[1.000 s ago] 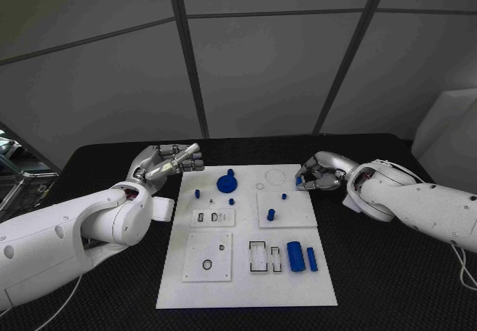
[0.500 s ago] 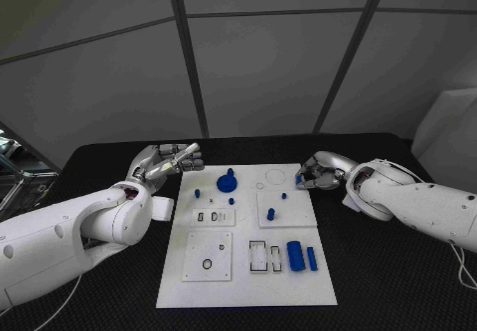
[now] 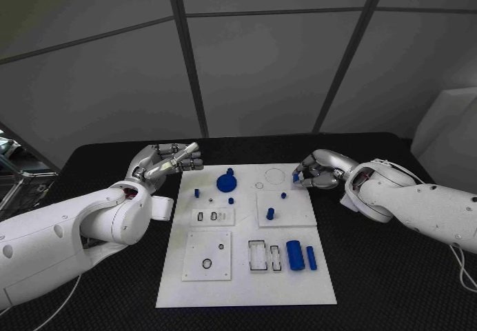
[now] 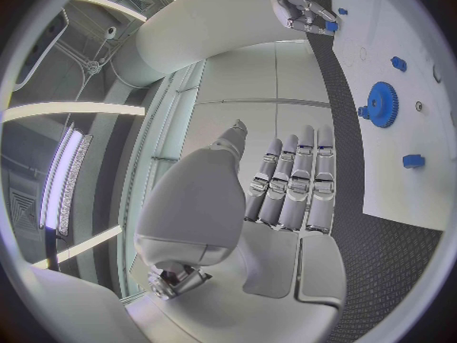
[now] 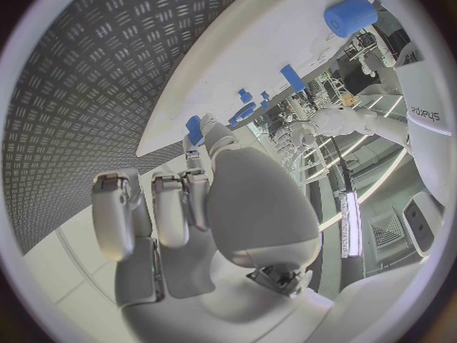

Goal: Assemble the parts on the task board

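Note:
The white task board lies in the middle of the black table. My right hand hovers at the board's far right corner and pinches a small blue part between thumb and finger; the right wrist view shows that part at the fingertips. My left hand is raised beside the board's far left corner, fingers straight and holding nothing, as the left wrist view also shows. On the board stand a blue gear, short blue pegs and a blue cylinder.
A slim blue bar lies beside the cylinder near the board's right edge. Raised white plates with slots sit on the board's left half. A round outline marks the far part of the board. Black table surrounds the board.
My right hand has shifted slightly toward the board's far right corner, still carrying the small blue part. The left hand has stayed where it was.

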Robot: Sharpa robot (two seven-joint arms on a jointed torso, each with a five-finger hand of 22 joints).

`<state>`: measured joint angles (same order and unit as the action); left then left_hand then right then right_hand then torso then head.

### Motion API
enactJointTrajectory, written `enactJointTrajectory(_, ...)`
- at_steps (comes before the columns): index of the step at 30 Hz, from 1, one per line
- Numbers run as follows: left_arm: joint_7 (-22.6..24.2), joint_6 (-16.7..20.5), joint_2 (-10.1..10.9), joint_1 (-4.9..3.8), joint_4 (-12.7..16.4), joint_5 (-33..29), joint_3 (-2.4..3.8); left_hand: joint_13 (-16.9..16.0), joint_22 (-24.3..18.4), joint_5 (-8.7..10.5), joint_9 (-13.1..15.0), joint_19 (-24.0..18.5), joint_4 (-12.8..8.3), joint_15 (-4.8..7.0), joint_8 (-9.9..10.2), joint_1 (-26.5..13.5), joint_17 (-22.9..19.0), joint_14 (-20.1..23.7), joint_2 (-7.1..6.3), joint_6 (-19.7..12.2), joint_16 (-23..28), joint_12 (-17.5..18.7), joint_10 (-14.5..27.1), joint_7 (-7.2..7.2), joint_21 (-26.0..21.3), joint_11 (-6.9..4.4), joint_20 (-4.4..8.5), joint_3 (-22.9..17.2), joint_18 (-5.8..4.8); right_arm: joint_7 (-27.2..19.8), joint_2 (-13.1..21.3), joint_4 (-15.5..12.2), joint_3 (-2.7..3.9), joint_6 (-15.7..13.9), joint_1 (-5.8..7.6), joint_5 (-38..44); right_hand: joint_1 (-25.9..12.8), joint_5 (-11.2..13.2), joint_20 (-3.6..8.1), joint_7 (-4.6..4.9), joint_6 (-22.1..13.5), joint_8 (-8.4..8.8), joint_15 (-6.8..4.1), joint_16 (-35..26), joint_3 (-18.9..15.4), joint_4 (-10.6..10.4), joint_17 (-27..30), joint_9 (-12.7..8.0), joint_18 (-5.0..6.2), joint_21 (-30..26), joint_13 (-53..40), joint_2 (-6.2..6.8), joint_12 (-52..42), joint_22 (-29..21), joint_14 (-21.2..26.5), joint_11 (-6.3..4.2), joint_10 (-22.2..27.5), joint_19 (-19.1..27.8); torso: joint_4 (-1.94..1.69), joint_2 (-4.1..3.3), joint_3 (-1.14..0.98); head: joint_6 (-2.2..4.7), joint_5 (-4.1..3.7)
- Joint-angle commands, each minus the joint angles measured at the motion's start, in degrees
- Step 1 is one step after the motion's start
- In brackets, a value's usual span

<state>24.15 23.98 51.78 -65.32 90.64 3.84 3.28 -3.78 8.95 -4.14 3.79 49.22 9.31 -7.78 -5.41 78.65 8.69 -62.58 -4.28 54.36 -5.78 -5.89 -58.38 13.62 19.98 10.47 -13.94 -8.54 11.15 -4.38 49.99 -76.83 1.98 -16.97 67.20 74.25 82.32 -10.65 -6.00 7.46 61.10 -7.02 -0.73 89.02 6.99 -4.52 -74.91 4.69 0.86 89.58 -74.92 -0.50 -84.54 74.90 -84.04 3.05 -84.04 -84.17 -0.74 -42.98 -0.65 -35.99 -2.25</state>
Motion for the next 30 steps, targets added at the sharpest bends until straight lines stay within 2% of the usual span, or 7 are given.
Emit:
enactJointTrajectory(1, 0.1, -0.3, 0.0, -0.07, -0.1, 0.3, 0.05, -0.1, -0.1, 0.29, 0.0, -0.4, -0.4, 0.04, 0.2, -0.1, 0.1, 0.0, 0.63, 0.2, 0.3, 0.4, -0.4, 0.03, -0.1, -0.03, -0.09, 0.1, -0.76, 1.4, 0.8, -3.0, 0.10, -3.7, 0.14, -0.2, 0.0, -0.5, 0.44, -0.19, 0.7, -0.44, -0.32, 0.3, 0.4, 0.1, -13.8, 0.2, -0.86, 0.4, -10.2, -0.54, -0.4, 15.1, -5.7, -0.37, -2.0, -5.8, 0.13, 0.12, 0.09, -0.01, 0.11)
enactJointTrajectory(6, 0.0, -0.3, -0.1, -0.08, -0.4, 0.3, 0.05, -0.1, -0.1, 0.29, 0.0, -0.4, -0.4, 0.04, 0.2, -0.1, 0.1, 0.0, 0.63, 0.2, 0.3, 0.4, -0.4, 0.03, -0.1, -0.03, -0.09, 0.1, -0.76, 5.4, 1.2, -9.1, 0.35, -4.8, 0.22, 1.6, -0.1, -0.6, 0.49, -0.26, 0.9, -0.50, -0.37, 0.4, 0.6, 0.1, -13.8, 0.2, -0.86, 0.4, -10.2, -0.56, -0.4, 15.1, -5.7, -0.43, -2.1, -5.8, 0.19, 0.34, 0.18, -0.17, 0.26)
enactJointTrajectory(12, 0.0, -0.4, -0.5, -0.09, -1.3, 0.3, 0.05, -0.1, -0.1, 0.30, 0.0, -0.5, -0.5, 0.04, 0.3, -0.1, 0.1, 0.0, 0.71, 0.2, 0.4, 0.4, -0.5, 0.04, -0.1, -0.02, -0.10, 0.1, -0.76, 10.5, -2.4, -12.8, 0.45, -5.0, 0.24, 6.1, -0.2, -0.7, 0.54, -0.35, 1.1, -0.57, -0.42, 0.4, 0.7, 0.1, -13.8, 0.2, -0.86, 0.4, -10.2, -0.57, -0.4, 15.1, -5.7, -0.50, -2.1, -5.8, 0.15, 0.83, 0.22, -0.83, 0.82)
enactJointTrajectory(16, -0.1, -0.4, -0.9, -0.11, -1.9, 0.3, 0.05, -0.1, -0.1, 0.30, 0.0, -0.5, -0.5, 0.04, 0.3, -0.1, 0.1, 0.0, 0.72, 0.2, 0.4, 0.4, -0.5, 0.04, -0.1, -0.02, -0.10, 0.1, -0.76, 12.7, -6.2, -12.8, 0.44, -4.8, 0.24, 8.3, -0.2, -0.7, 0.56, -0.37, 1.1, -0.59, -0.45, 0.3, 0.8, 0.2, -13.7, 0.3, -0.86, 0.4, -10.2, -0.55, -0.4, 15.1, -5.6, -0.53, -2.1, -5.8, 0.04, 1.06, 0.25, -1.31, 1.35)
enactJointTrajectory(22, -0.3, -0.5, -1.4, -0.14, -2.6, 0.3, 0.06, -0.1, -0.1, 0.30, 0.0, -0.5, -0.5, 0.04, 0.3, -0.1, 0.1, 0.0, 0.73, 0.2, 0.4, 0.4, -0.5, 0.03, -0.1, -0.03, -0.10, 0.1, -0.76, 15.0, -10.9, -11.8, 0.05, -5.1, 0.18, 10.7, -0.1, -0.5, 0.63, -0.44, 1.2, -0.62, -0.53, 0.3, 0.9, 0.4, -13.7, 0.3, -0.86, 0.4, -10.1, -0.34, -0.3, 15.1, -5.6, -0.59, -2.0, -5.8, -0.26, 1.27, 0.45, -1.75, 2.02)
enactJointTrajectory(27, -0.5, -0.6, -1.6, -0.16, -2.8, 0.3, 0.06, -0.1, -0.1, 0.30, 0.0, -0.5, -0.5, 0.04, 0.3, -0.1, 0.1, 0.0, 0.73, 0.2, 0.4, 0.4, -0.5, 0.03, -0.1, -0.03, -0.10, 0.1, -0.76, 17.1, -13.2, -11.3, -0.74, -4.0, 0.07, 13.5, -0.1, -0.4, 0.65, -0.46, 1.2, -0.64, -0.55, 0.3, 1.0, 0.5, -13.6, 0.3, -0.86, 0.4, -10.1, -0.33, -0.3, 15.1, -5.6, -0.62, -2.0, -5.8, -0.19, 1.33, 0.53, -2.33, 2.45)
enactJointTrajectory(30, -0.5, -0.6, -1.7, -0.17, -3.0, 0.3, 0.06, -0.1, -0.1, 0.30, 0.0, -0.5, -0.5, 0.04, 0.3, -0.1, 0.1, 0.0, 0.73, 0.2, 0.4, 0.4, -0.5, 0.03, -0.1, -0.03, -0.10, 0.1, -0.76, 18.2, -14.5, -11.1, -1.14, -3.2, -0.20, 14.7, -0.1, -0.4, 0.66, -0.46, 1.2, -0.63, -0.55, 0.2, 1.0, 0.5, -13.6, 0.3, -0.86, 0.4, -10.1, -0.31, -0.3, 15.1, -5.6, -0.62, -2.0, -5.8, -0.16, 1.26, 0.44, -2.35, 2.75)
